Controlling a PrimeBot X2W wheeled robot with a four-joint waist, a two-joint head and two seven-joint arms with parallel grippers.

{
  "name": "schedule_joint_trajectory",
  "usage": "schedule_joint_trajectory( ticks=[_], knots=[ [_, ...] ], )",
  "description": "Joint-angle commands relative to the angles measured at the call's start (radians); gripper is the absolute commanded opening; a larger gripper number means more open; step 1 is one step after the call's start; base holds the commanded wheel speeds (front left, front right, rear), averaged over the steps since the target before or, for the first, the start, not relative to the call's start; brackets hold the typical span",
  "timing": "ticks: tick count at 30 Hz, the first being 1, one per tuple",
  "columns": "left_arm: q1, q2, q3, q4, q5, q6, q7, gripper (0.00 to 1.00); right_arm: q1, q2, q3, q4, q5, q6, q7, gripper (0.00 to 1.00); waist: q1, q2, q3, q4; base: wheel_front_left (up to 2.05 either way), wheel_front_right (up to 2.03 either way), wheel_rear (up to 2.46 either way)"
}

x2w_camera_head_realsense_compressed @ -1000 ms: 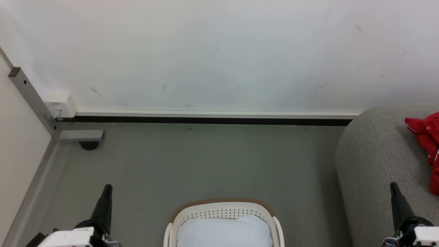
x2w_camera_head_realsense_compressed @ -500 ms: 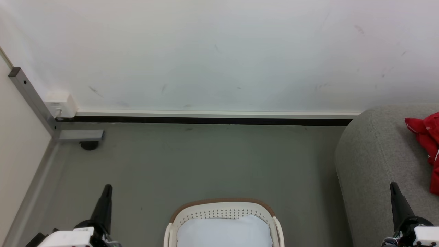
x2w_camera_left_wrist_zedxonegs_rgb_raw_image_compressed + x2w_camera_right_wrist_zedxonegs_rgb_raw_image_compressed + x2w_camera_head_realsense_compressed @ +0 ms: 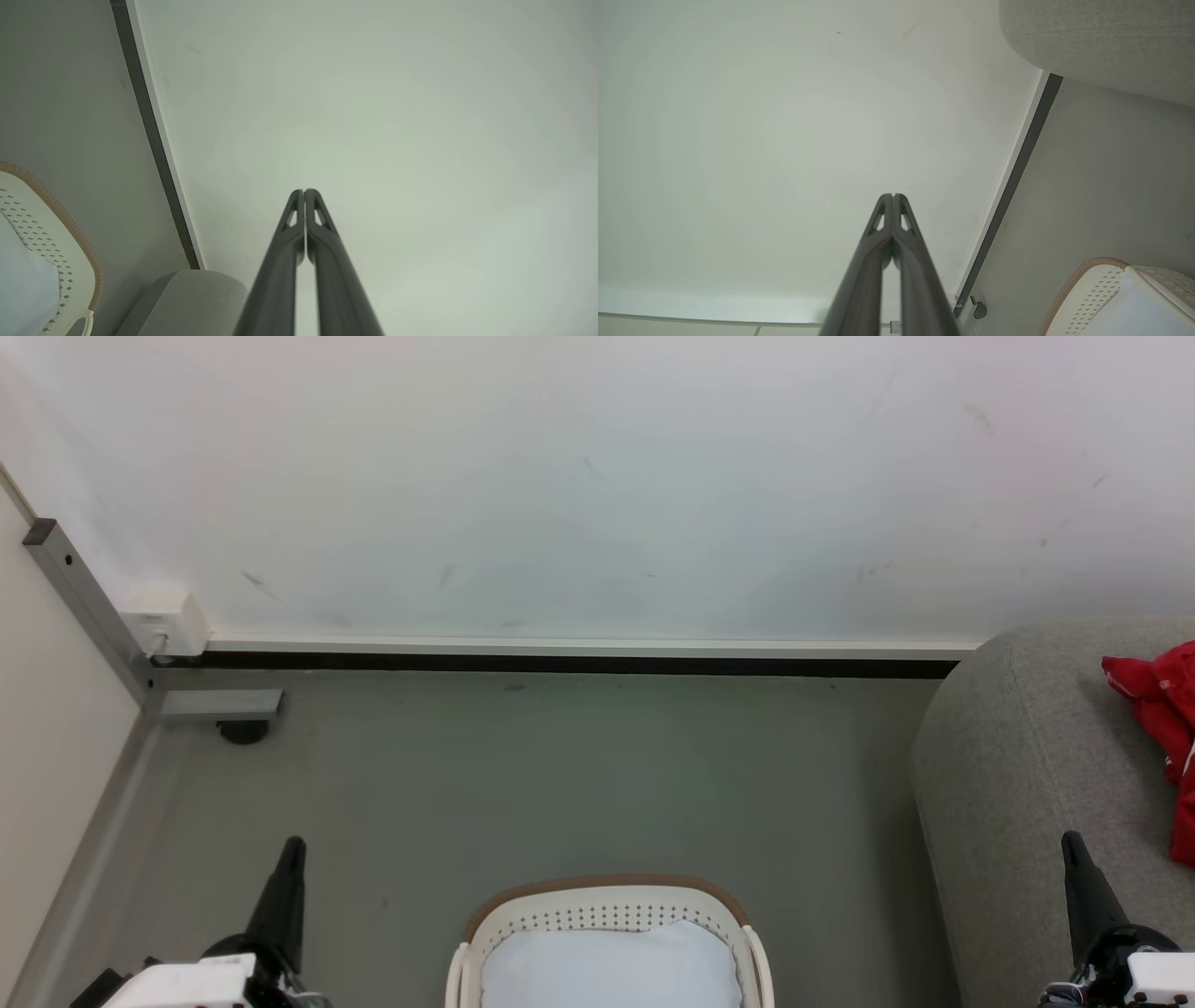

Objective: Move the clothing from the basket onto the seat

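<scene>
The red clothing (image 3: 1167,728) lies bunched on the light-grey seat (image 3: 1018,765) at the right edge of the head view. The cream basket (image 3: 607,907) with a brown rim stands on the floor at bottom centre, holding a pale white pad (image 3: 611,966). My left gripper (image 3: 291,851) is at the lower left, shut with nothing in it, its fingertips touching in the left wrist view (image 3: 304,192). At the lower right my right gripper (image 3: 1072,845) hangs over the seat's front, likewise shut and empty, tips together in the right wrist view (image 3: 892,197).
A white wall (image 3: 579,485) with a dark baseboard (image 3: 560,665) runs behind the grey floor (image 3: 560,775). A metal rail (image 3: 89,607) and a white socket box (image 3: 168,621) sit in the left corner. The basket rim (image 3: 60,219) and seat corner (image 3: 187,298) show in the left wrist view.
</scene>
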Motion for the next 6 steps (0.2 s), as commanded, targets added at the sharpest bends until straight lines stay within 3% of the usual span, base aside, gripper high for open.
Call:
schedule_joint_trajectory(
  ticks=[1,6],
  knots=[
    [-0.009,0.007,0.002,-0.003,-0.013,-0.006,0.004,0.0,-0.013,0.0,-0.004,0.003,-0.005,-0.002,0.004,0.0,-0.0001,-0.0001,0.0,0.0,0.0,0.0,0.0],
    [-0.009,0.007,0.002,-0.003,-0.013,-0.006,0.004,0.0,-0.013,0.0,-0.004,0.003,-0.005,-0.002,0.004,0.0,-0.0001,-0.0001,0.0,0.0,0.0,0.0,0.0]
  ],
)
